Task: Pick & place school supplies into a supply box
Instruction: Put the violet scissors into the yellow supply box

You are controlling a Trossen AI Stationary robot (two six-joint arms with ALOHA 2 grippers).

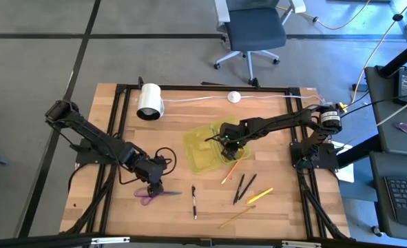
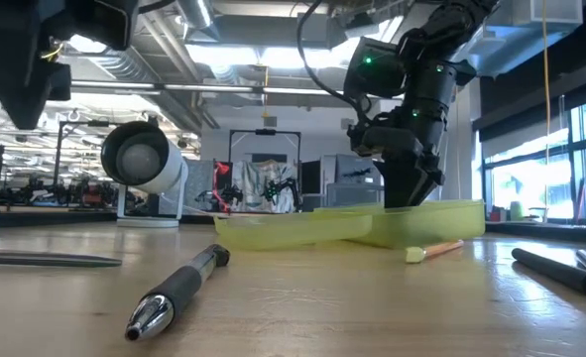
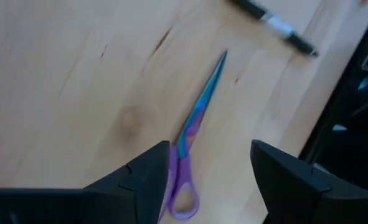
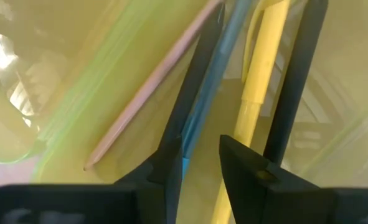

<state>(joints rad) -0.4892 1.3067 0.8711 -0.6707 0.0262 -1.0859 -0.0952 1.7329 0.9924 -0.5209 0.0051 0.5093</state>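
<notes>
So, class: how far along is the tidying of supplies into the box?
Done: a few pens lie in the box. In hand: the right claw is down inside it, and the left claw hovers open over the scissors. Left: several pens on the table.

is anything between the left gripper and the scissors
Nothing visible. The left gripper hangs open right over the scissors, fingers either side of the handle end, bare table around them.

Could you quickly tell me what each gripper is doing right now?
Left gripper: open, above the scissors.
Right gripper: open, inside the box.
</notes>
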